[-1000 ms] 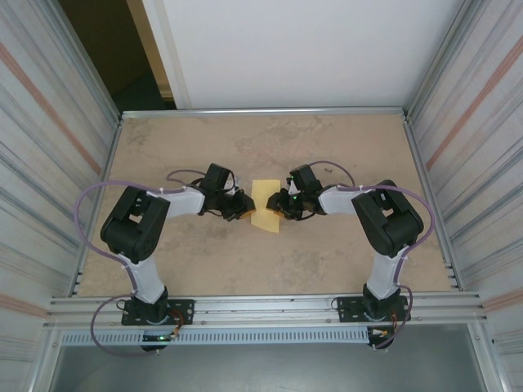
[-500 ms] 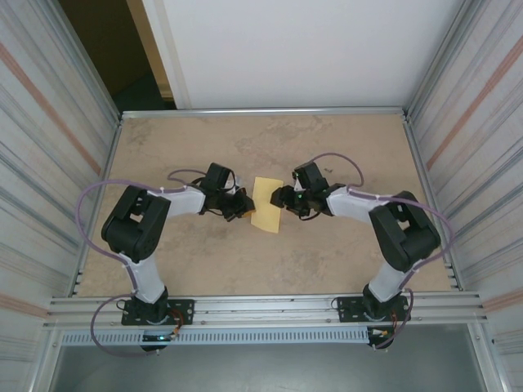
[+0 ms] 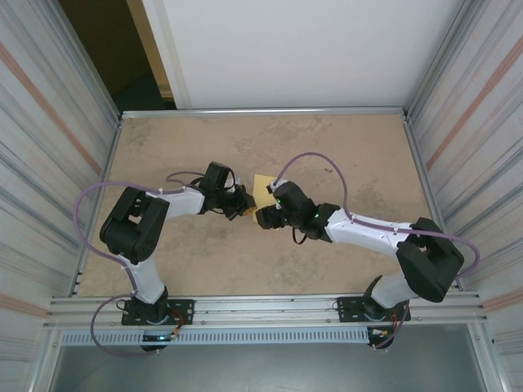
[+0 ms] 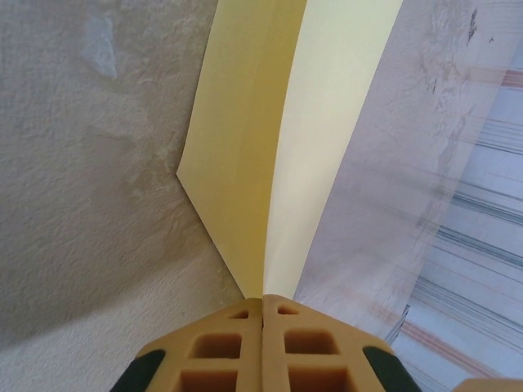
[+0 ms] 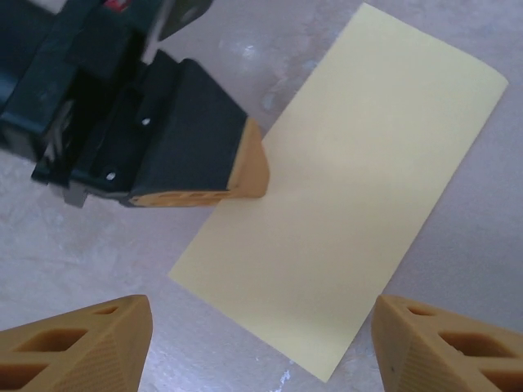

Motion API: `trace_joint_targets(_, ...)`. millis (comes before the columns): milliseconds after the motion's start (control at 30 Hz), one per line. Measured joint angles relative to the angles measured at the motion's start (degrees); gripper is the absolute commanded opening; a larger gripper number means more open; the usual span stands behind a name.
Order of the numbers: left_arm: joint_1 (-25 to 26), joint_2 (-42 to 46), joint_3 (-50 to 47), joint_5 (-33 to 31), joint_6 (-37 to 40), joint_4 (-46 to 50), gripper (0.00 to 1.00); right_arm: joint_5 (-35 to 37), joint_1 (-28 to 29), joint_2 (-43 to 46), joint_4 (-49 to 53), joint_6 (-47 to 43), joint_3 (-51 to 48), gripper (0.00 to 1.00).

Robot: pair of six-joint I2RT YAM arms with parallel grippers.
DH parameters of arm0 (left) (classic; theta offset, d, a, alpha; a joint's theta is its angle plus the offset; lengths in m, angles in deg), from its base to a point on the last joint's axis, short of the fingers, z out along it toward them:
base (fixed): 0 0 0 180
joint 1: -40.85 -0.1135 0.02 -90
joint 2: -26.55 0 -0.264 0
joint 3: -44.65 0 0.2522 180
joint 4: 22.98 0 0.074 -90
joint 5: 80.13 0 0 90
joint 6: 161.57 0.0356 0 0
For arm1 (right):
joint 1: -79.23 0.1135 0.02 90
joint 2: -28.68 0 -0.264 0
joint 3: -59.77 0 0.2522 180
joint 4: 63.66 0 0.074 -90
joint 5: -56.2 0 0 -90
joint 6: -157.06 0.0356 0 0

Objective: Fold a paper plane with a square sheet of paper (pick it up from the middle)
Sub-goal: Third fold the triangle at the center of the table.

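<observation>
A second ago my right jaws sat narrower at the right edge of the pale-yellow folded sheet of paper [image 5: 351, 180]. They have since come off it and spread wide. My right arm [image 3: 368, 233] has swung from the sheet's right side across to its near end, stretched out and raised over the mottled beige worktop [image 3: 327, 147]. In the top view its wrist now covers most of the sheet. Its purple cable [image 3: 315, 159] now arches up behind. My left jaws have closed the last bit onto the sheet's left edge.
</observation>
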Motion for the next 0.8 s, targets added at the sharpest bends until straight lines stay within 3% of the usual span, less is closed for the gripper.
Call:
trace_joint_targets(400,0.00,0.39,0.00,0.02,-0.59,0.02,0.02,9.64,6.54,-11.15,-1.49,-8.52,0.55,0.67)
trace_joint_targets(800,0.00,0.42,0.00,0.02,-0.61,0.04,0.03,11.72,5.99,-12.57,-2.54,-10.23,3.17,0.39)
